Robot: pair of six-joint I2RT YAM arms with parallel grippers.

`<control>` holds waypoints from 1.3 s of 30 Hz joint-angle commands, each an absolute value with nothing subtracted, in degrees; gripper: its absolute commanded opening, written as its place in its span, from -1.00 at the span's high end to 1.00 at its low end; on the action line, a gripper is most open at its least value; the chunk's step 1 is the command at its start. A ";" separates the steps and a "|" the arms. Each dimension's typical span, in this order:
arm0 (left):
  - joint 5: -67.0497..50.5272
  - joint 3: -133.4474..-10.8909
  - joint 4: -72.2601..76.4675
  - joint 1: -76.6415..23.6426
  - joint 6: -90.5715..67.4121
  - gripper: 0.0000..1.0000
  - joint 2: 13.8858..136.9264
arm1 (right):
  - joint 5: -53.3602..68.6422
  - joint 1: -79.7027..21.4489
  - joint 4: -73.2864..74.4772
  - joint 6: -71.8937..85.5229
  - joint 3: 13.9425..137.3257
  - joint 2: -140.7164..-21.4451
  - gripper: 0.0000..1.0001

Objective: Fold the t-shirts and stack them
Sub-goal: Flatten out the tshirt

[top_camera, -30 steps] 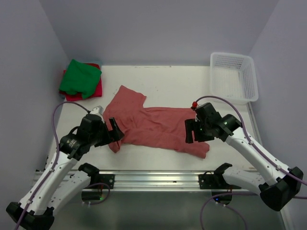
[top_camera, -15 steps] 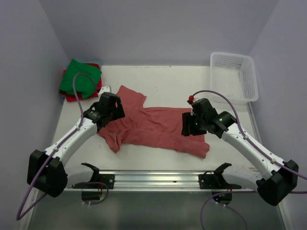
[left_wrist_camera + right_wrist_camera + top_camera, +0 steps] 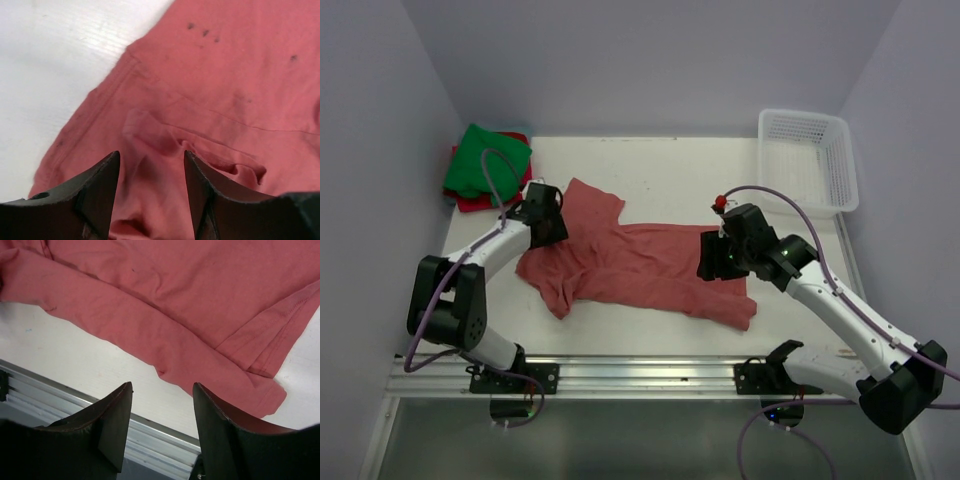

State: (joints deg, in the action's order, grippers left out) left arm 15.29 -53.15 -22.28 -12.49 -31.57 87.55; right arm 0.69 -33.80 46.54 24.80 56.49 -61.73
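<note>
The large brick-red t-shirt (image 3: 640, 265) lies spread and wrinkled across the middle of the table. At the back left the green t-shirt (image 3: 485, 160) sits folded on top of the red-pink t-shirt (image 3: 517, 187). My left gripper (image 3: 546, 216) is down at the brick-red shirt's (image 3: 225, 75) left end. Its fingers are apart, with a raised wrinkle of cloth between the tips (image 3: 151, 155). My right gripper (image 3: 716, 262) hovers over the shirt's right part. In the right wrist view it (image 3: 163, 386) is open above the shirt's (image 3: 175, 300) near edge and bare table, holding nothing.
A white mesh basket (image 3: 807, 160) stands at the back right corner. An aluminium rail (image 3: 640, 375) runs along the table's near edge. Grey walls close in the left, back and right sides.
My left arm has swung from the front left up to the shirt's left end near the stack, its jaws narrowing. The right gripper shifted slightly back and left and narrowed too.
</note>
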 commanded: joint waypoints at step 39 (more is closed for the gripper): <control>-18.25 -42.47 -43.68 -13.45 -36.02 1.00 43.78 | -2.55 -34.01 42.98 24.52 55.64 -61.79 -0.01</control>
